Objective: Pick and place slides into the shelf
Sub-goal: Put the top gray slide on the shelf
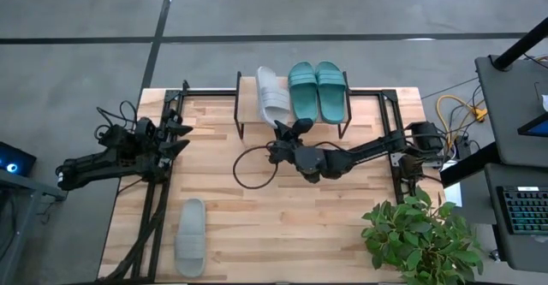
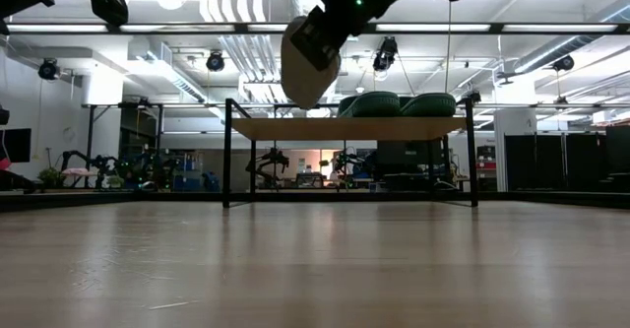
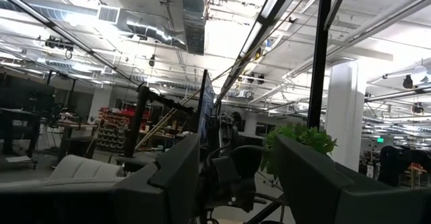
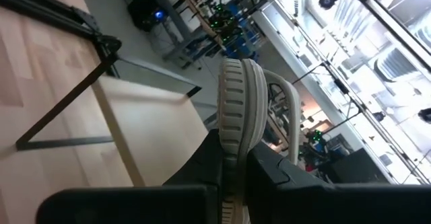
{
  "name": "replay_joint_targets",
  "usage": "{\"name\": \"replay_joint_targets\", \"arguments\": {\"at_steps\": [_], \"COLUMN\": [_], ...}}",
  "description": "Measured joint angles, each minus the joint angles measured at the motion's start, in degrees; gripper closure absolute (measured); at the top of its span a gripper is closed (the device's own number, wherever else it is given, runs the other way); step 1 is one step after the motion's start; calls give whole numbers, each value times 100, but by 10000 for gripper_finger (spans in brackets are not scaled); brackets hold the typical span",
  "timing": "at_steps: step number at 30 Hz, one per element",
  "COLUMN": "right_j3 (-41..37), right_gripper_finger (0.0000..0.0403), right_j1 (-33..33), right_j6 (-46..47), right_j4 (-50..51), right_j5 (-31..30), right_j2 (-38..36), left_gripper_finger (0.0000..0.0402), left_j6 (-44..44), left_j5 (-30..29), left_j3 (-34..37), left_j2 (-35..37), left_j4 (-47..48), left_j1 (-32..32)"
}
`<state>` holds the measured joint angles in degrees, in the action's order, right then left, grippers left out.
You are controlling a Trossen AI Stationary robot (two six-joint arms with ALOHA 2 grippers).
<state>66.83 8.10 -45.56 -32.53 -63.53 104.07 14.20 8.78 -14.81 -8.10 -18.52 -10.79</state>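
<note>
Light grey rubber fills the right wrist view: a grey slide is pinched edge-on between the right gripper, whose fingers are closed tight on its sole rim. Gripping it by the edge keeps the strap clear and lets the sandal be tipped down flat onto the plank. In the high view the same slide lies over the left part of the shelf, just beside the 2 teal slides already resting there side by side, so the free space to their left is the likely target. The right gripper sits at the shelf's front edge.

The left gripper waits at the table's left side with its fingers partly apart and nothing between them. The second grey slide lies flat on the table near the front left corner, well apart from the shelf; I judge it the last one to fetch.

The low view adds what the overhead cannot: the held slide hangs tilted above the plank level, not yet touching it, while the teal pair sits on top. The high view and the left wrist view both show the potted plant at the table's right corner.
</note>
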Motion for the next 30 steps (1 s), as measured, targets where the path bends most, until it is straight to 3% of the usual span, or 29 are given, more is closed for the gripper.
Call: {"name": "replay_joint_targets", "arguments": {"at_steps": [18,24,30], "right_j3": [-55,-55,-55], "right_gripper_finger": [380,380,380], "right_j1": [195,383,415], "right_j6": [-101,-377,-399], "right_j4": [710,715,843], "right_j5": [-111,-535,-562], "right_j2": [-4,-4,-4], "left_gripper_finger": [226,226,226], "left_j6": [-1,-4,-4], "left_j5": [2,0,0], "left_j3": [0,0,0], "left_j2": [5,4,4], "left_j4": [0,0,0], "left_j1": [0,0,-1]}}
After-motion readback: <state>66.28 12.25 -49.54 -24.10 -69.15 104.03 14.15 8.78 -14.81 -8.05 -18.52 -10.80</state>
